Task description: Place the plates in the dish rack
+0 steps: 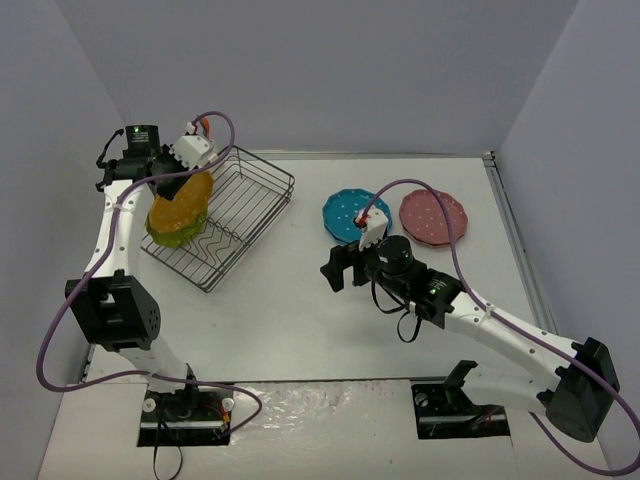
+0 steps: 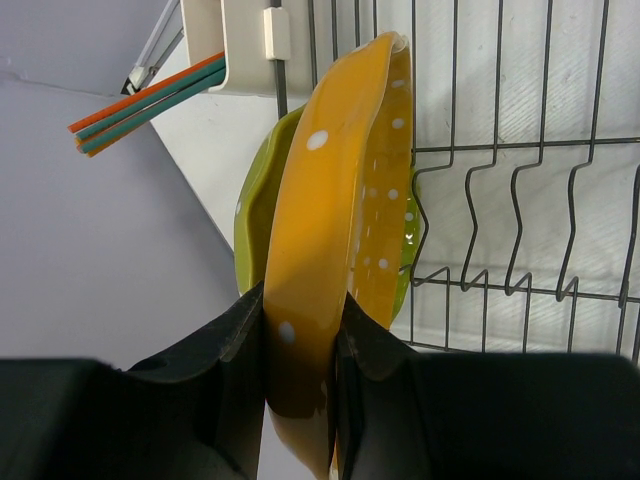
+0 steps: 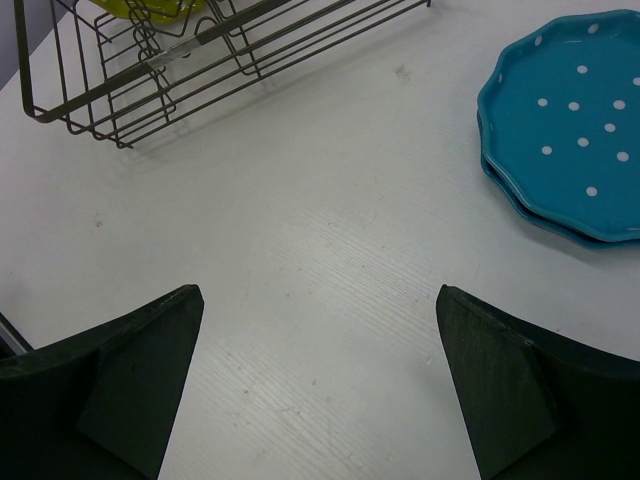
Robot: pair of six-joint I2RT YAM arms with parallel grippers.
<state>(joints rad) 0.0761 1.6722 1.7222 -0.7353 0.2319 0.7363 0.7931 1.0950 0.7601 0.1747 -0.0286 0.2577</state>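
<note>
Green plate [image 2: 255, 215] is racked; orange plate [image 2: 340, 250] is clamped by the left gripper [image 2: 300, 320] at the dish rack [image 1: 262, 190]; teal plates [image 1: 352, 213] and pink plate [image 1: 433, 216] are left at the right, beyond the spread-open right gripper [image 3: 318, 300].

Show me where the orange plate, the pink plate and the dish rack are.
Orange plate [image 2: 320, 260], left wrist view, on its curved outer face.
Pink plate [image 1: 430, 218], top view, on its centre.
Dish rack [image 1: 265, 165], top view, on the far rim wire.
</note>
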